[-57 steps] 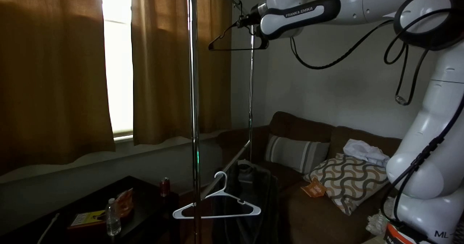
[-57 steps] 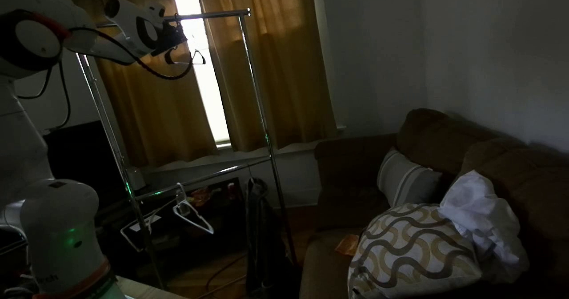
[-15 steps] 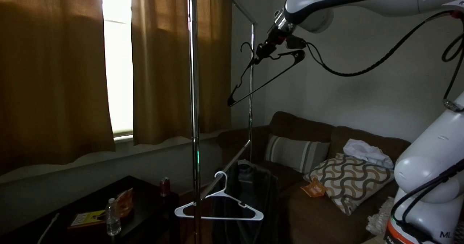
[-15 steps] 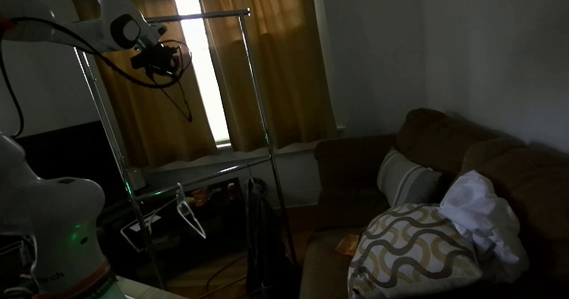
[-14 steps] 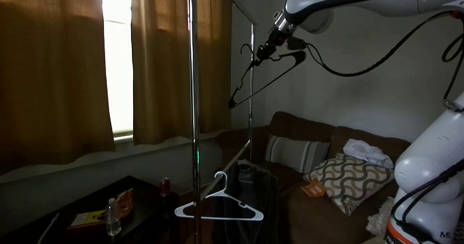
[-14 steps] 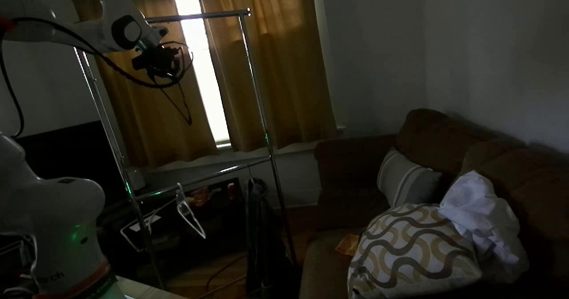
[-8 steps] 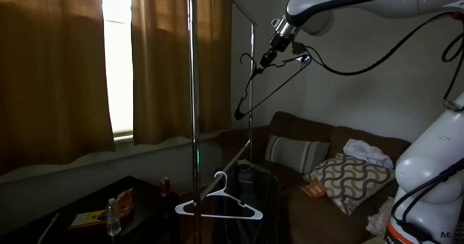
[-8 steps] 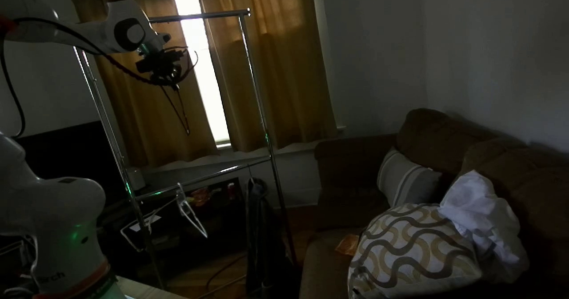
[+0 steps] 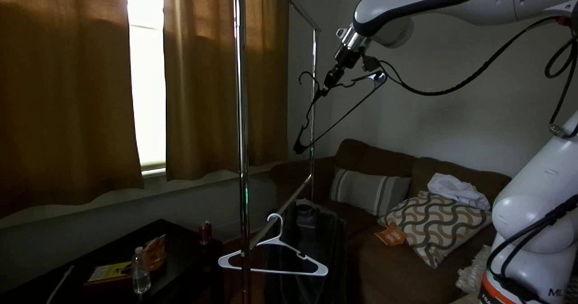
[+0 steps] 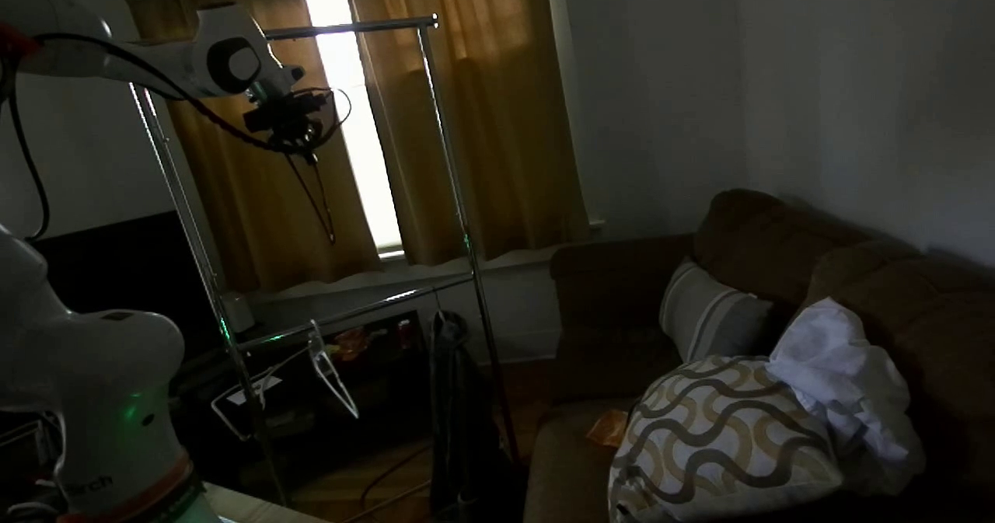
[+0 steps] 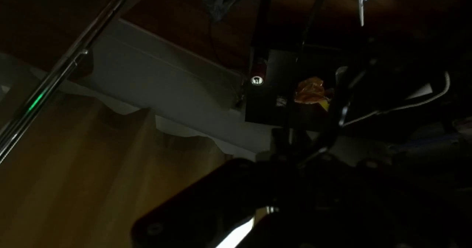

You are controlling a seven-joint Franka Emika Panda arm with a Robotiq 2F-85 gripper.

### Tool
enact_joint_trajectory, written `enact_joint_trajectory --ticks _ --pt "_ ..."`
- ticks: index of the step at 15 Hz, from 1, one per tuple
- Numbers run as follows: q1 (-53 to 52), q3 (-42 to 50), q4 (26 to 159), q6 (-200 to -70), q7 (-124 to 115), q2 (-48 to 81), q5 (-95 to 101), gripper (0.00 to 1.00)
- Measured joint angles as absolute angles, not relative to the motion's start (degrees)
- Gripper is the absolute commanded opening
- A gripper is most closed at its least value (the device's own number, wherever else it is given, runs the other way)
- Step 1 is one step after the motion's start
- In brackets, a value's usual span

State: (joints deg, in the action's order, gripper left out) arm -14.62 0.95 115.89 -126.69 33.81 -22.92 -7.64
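A black plastic hanger (image 9: 300,147) hangs tilted from my gripper (image 9: 324,90), one end low and the other raised. The gripper is shut on it just below the hook, pointing down and toward the rack. The hook (image 9: 303,73) curls free in the air, lower than the chrome top rail (image 9: 298,8). In an exterior view the hanger (image 10: 332,237) dangles under the dark gripper (image 10: 309,158), before the curtain. In the wrist view the gripper (image 11: 293,141) is very dark; the hanger (image 11: 343,109) shows as a black curve with glints.
The rack's upright (image 9: 241,114) stands left of the gripper. On its lower rail (image 9: 289,202) hang a white hanger (image 9: 289,271) and a dark garment (image 9: 316,231). A dark table (image 9: 180,236) bears a bottle, a can and a bag. A brown couch (image 9: 379,155) holds pillows.
Seconds ago the hanger was level up at the top rail; it has since come away from it, lower and tilted. Over the last second, gripper and hanger sank further; the low end dropped.
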Motion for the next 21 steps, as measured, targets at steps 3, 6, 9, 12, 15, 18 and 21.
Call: enact_joint_trajectory --ticks 3,6,9,12,15,18,21 --pt "-14.0 0.9 115.9 -124.4 34.0 -20.7 -6.9 0.02" --pt "-13.6 0.9 116.0 -121.5 35.1 -19.1 -6.6 0.02" --pt "-13.3 0.7 116.1 -117.9 36.4 -18.2 -5.6 0.02" --pt "-12.9 0.2 116.7 -116.5 37.4 -17.6 -3.5 0.02" --pt "-12.7 -0.1 119.0 -116.5 38.9 -17.2 -2.8 0.02" --pt "-12.7 -0.4 122.0 -117.3 39.9 -16.8 -2.8 0.02" --pt "-12.7 -0.8 125.4 -120.0 40.0 -15.9 -2.8 0.02"
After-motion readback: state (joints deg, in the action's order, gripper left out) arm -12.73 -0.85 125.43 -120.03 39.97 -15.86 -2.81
